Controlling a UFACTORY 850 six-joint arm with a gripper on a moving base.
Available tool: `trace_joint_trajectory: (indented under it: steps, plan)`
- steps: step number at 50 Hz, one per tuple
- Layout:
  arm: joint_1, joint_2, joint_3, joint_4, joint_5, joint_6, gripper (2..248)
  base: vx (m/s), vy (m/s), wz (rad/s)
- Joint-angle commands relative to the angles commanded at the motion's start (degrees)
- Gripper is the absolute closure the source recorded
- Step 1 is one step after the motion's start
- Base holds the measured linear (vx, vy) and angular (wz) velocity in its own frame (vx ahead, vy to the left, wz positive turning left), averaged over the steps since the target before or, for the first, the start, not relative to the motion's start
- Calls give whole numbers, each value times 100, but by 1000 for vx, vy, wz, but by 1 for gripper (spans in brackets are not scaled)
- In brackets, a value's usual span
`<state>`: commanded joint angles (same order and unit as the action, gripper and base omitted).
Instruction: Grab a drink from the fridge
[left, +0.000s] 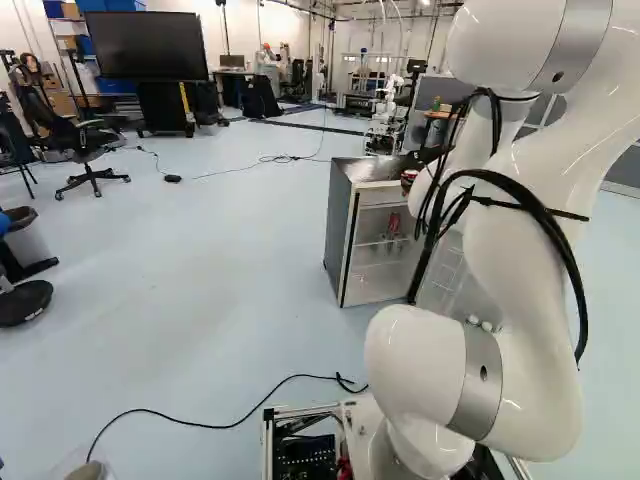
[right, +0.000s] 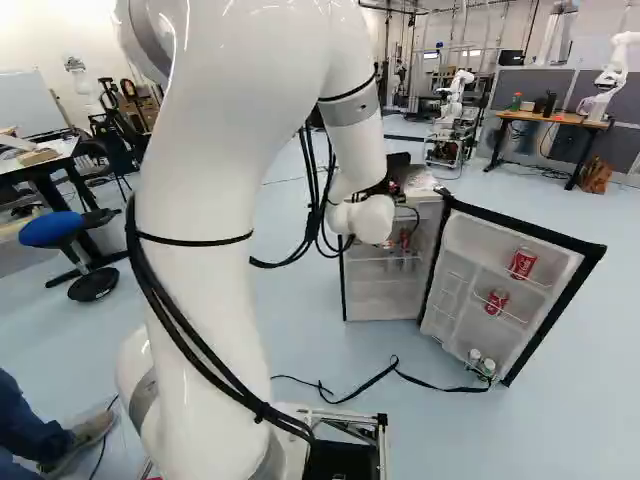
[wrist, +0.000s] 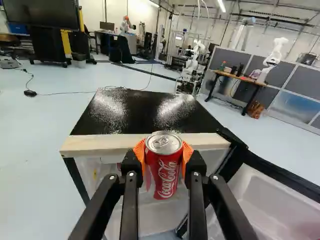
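Glossy red can (wrist: 163, 170), silver-topped, white-lettered, held upright

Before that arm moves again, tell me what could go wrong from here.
The red can is held between the orange pads, its lower end hanging below them, so it might slip or tilt on a sudden move.

The fridge door stands open beside the arm; swinging that way could knock it and perhaps shake loose the cans on its shelves.

A black cord lies on the floor between base and door, and may snag if the base drives.
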<state>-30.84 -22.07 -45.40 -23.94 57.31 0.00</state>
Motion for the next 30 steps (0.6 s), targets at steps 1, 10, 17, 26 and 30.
trace_joint_trajectory:
  steps: [1, 10, 17, 26, 30]
  plan:
    - [14, 8, -4, 26, 0, 0, 157, 0, 0, 0]
    - [157, 71, -60, 296, 0, 0, 157, 0, 0, 0]
    - [274, 103, -122, 514, 0, 0, 157, 0, 0, 0]
    - [425, 125, -221, 797, 0, 0, 157, 0, 0, 0]
    - [494, 106, -272, 923, 0, 0, 157, 0, 0, 0]
